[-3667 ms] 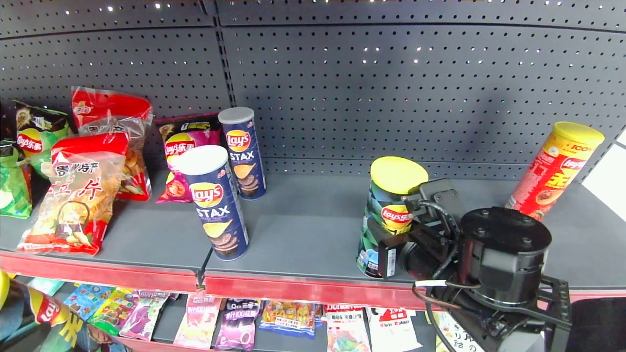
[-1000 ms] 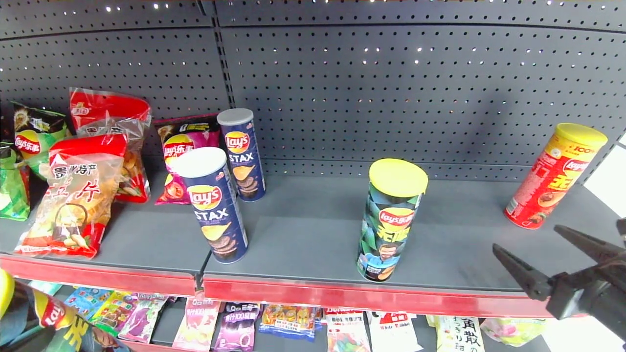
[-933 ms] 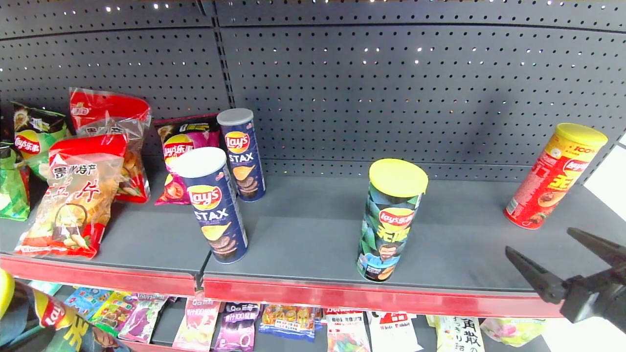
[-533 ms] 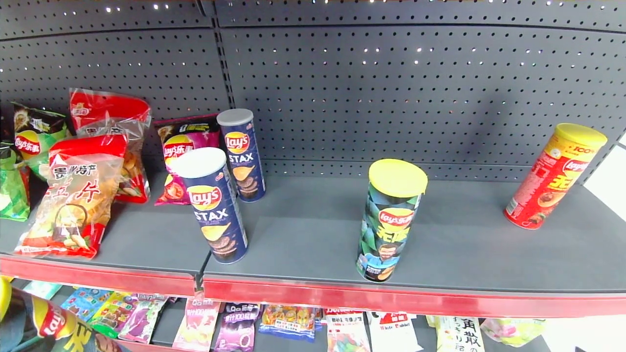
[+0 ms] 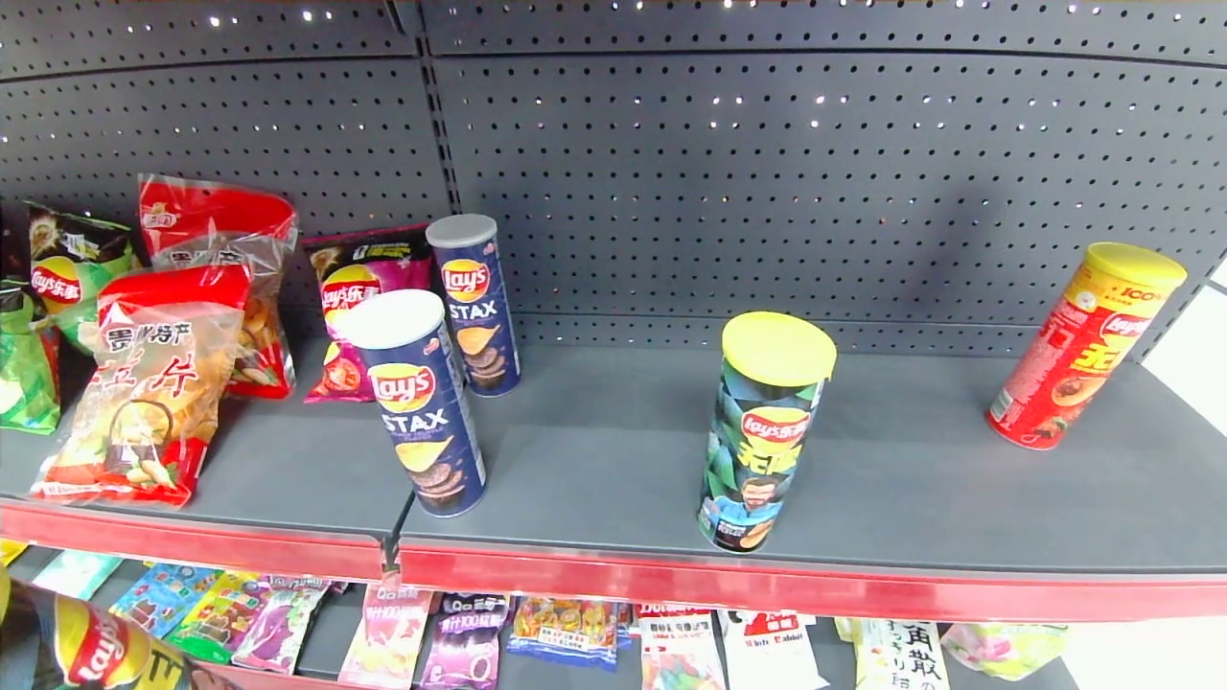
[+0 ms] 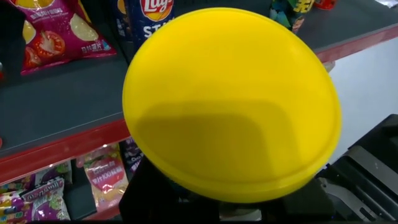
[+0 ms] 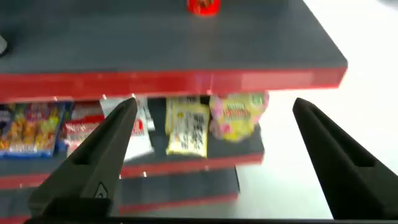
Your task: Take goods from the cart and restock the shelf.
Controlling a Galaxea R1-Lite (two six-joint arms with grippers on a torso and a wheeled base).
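our right claw (image 7: 214, 106) hangs wide open and empty, just short of the shelf's (image 7: 186, 81) red front edge, with the red can (image 7: 203, 5) standing well beyond it near the back. a yellow-lidded can (image 6: 230, 99) sits right up against our left claw, whose grip we cannot tell; the shelf edge lies just past that can.

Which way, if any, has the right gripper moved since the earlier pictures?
Yes. The right gripper drew back from the green can, rightward and out past the shelf's red front edge.
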